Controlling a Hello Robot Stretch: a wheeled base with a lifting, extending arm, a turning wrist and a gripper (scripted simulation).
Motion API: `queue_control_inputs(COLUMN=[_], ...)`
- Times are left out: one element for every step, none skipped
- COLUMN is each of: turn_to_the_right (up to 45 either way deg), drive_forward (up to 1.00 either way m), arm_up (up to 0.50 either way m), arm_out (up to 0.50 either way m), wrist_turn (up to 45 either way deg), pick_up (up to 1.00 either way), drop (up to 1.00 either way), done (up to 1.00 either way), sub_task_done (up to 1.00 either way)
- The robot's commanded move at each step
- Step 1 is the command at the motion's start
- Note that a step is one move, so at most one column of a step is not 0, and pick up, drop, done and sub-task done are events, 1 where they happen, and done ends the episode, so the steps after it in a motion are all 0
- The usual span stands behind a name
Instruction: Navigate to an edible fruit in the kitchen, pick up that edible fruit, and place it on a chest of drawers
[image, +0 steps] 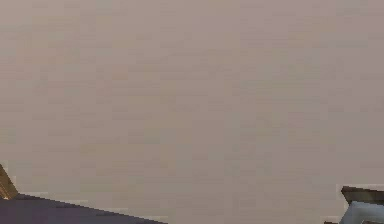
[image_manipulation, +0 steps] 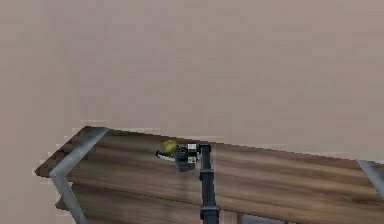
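In the arm side view a small round yellow-green fruit sits at the far end of my gripper, above a brown wooden top with grey edges. The dark arm bar rises from the bottom edge to the gripper. The wooden top lies right behind the fruit, so I cannot tell whether the gripper holds it or whether it rests on the wood.
A plain beige wall stands right behind the wooden top. In the forward view the same wall is close ahead, with a dark flat surface at the bottom left and a grey object at the bottom right.
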Motion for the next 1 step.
queue_control_inputs(turn_to_the_right=[0.0], drive_forward=[0.0], arm_up=[0.1], arm_out=[0.0], wrist_turn=[0.0], pick_up=[0.0], drop=[0.0], done=[0.0], sub_task_done=[0.0])
